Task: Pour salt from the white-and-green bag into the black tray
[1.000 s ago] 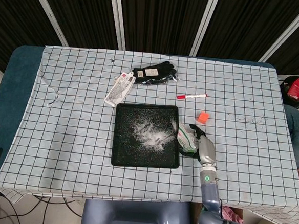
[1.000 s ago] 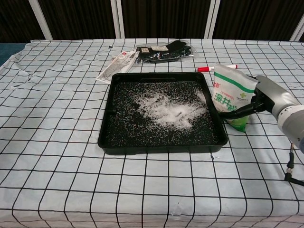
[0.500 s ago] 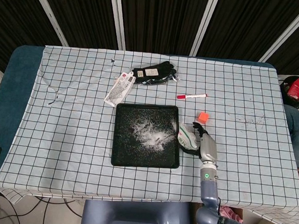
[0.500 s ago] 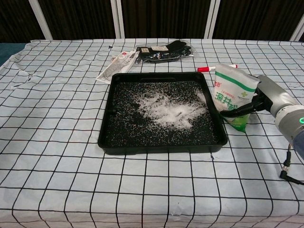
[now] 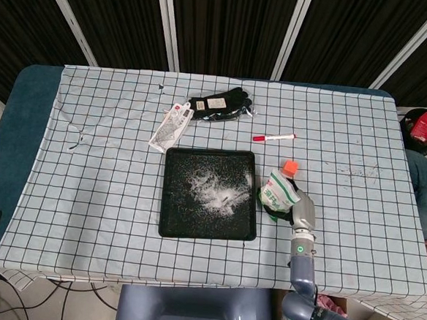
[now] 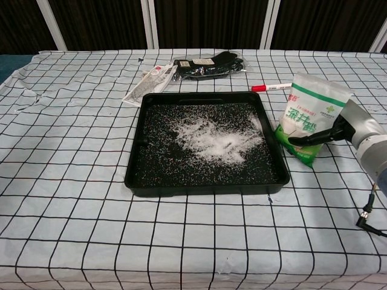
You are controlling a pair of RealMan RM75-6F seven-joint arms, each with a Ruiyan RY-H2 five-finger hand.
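The table (image 5: 86, 195) wears a white cloth with a black grid, and a teal edge shows along its 9 o'clock side. At the centre sits the black tray (image 5: 171, 226) (image 6: 138, 175), flat on the cloth, with a loose white scatter of salt (image 5: 211, 191) (image 6: 214, 138) across its floor, thickest toward the tray's 3 o'clock half.

Just off the tray's 3 o'clock rim, the white-and-green bag (image 5: 278, 194) (image 6: 311, 115) stands upright with a slight tilt, its green bottom corner on the cloth beside the tray wall, not over it. The right hand (image 5: 302, 210) (image 6: 351, 125) grips the bag from its 3 o'clock side, dark fingers (image 6: 308, 139) wrapped across the lower front. The left hand shows only at the head view's left edge.

At 12 o'clock from the tray lie black gloves (image 5: 219, 104) (image 6: 208, 65); at 11 o'clock, a flat white packet (image 5: 170, 126) (image 6: 148, 83). A red-capped marker (image 5: 274, 137) (image 6: 271, 87) rests at 1 o'clock, and a small orange cube (image 5: 291, 167) sits just beyond the bag's top.
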